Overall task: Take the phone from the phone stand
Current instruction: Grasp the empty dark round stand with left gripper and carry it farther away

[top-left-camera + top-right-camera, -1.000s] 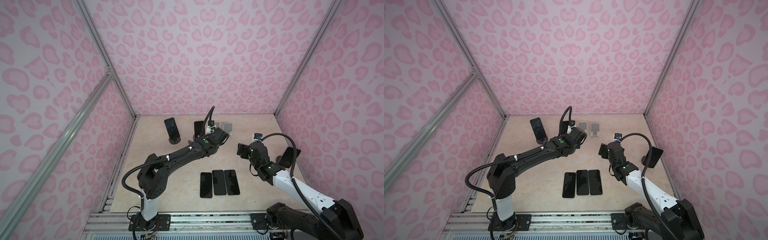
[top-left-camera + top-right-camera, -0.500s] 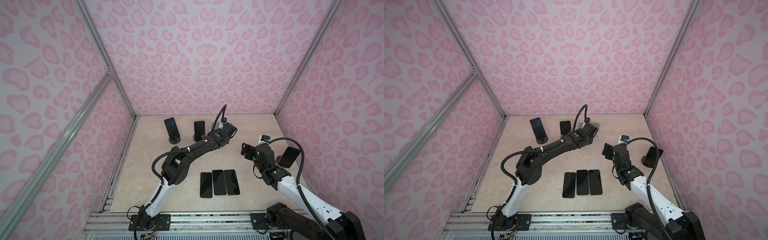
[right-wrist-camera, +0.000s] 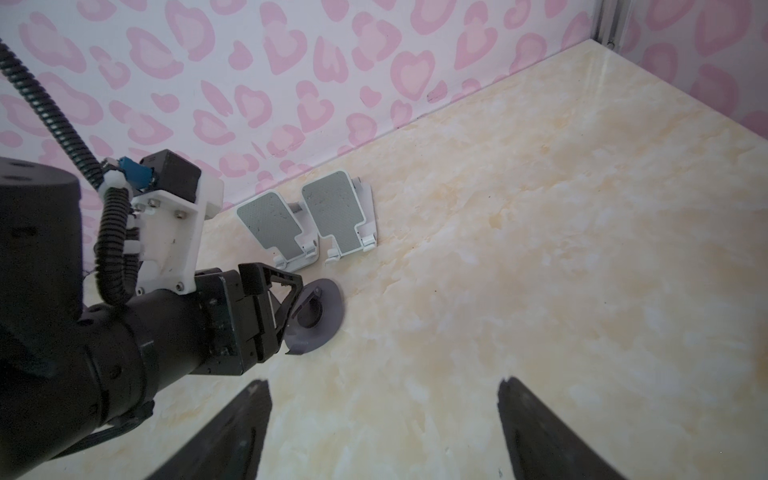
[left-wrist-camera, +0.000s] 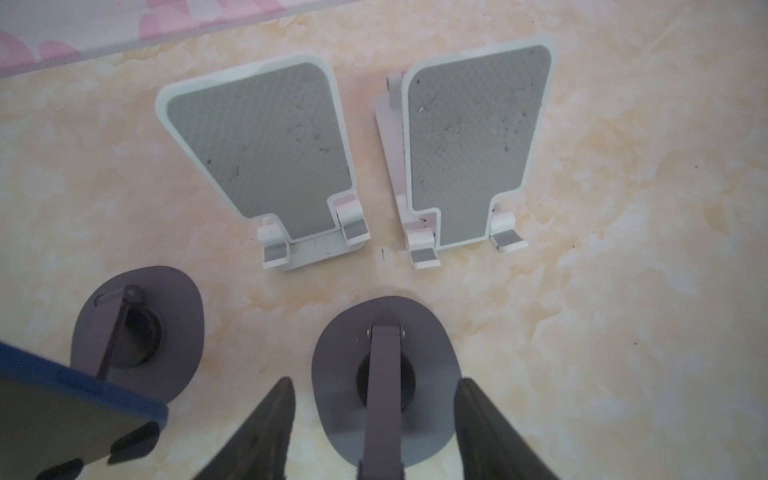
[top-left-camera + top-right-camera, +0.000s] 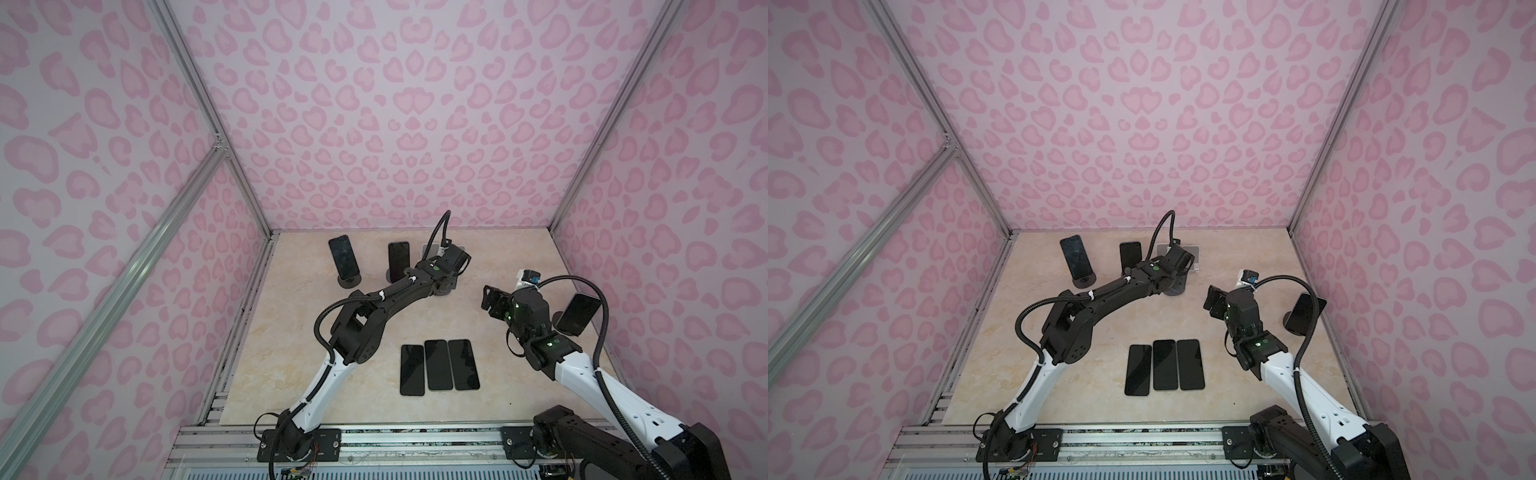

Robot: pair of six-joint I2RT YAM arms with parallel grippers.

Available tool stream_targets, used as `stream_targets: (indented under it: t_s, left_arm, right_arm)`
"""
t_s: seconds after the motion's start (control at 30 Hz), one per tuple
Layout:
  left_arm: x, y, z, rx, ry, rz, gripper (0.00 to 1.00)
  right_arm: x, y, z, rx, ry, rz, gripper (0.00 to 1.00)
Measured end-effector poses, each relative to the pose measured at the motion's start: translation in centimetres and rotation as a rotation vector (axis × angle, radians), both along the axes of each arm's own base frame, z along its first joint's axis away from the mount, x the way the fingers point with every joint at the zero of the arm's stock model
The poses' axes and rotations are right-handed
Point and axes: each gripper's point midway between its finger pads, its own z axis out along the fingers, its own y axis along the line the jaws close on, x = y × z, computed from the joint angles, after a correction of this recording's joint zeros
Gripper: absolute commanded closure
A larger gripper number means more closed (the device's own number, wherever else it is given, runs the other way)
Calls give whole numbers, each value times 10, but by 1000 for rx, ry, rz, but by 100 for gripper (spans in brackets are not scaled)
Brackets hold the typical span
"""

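Three dark phones lean on phone stands: one at the back left (image 5: 344,259), a blue-cased one beside it (image 5: 399,259) (image 4: 62,415), and one at the right wall (image 5: 578,311). My left gripper (image 5: 452,272) (image 4: 375,380) holds an empty dark stand (image 4: 386,374) (image 3: 318,320). Its jaws grip that stand, its thin arm showing between them. My right gripper (image 5: 492,301) (image 3: 384,415) is open above bare tabletop, left of the phone by the right wall, with nothing between its fingers.
Two empty white stands (image 4: 266,153) (image 4: 469,145) sit near the back wall behind the dark stand. Three phones (image 5: 438,365) lie flat side by side at the front middle. Pink patterned walls close in the marble tabletop (image 5: 291,353) on three sides.
My left gripper swung right, from beside the blue-cased phone to in front of the white stands, carrying the empty dark stand, and its elbow moved right and back. The right gripper barely shifted. Neither gripper's opening changed.
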Motion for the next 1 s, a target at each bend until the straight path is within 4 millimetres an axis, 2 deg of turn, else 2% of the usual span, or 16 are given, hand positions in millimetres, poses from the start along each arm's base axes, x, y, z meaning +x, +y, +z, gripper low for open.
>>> stream_targets:
  t_s: [0.17,0.27,0.33,0.47,0.6,0.8,1.0]
  left_arm:
    - [-7,1,-3,9,36,-16,10]
    - [-16,5,-15,32,71,-29,6]
    - [-25,6,-26,54,101,-58,0]
    - [-43,2,-44,81,152,-123,2]
    - [-59,1,-60,103,193,-180,2]
    - [-74,10,-49,81,197,-218,3]
    - [-77,7,-5,8,144,-238,2]
  right_arm:
    - [0,0,-1,-1,1,1,12]
    - [0,0,1,-1,-2,0,11]
    - [0,0,0,-5,-1,2,10]
    - [3,1,0,-35,6,15,10]
    - [10,4,8,-67,9,27,9]
    - [18,5,39,-105,-10,36,8]
    - [17,2,39,-144,28,39,8]
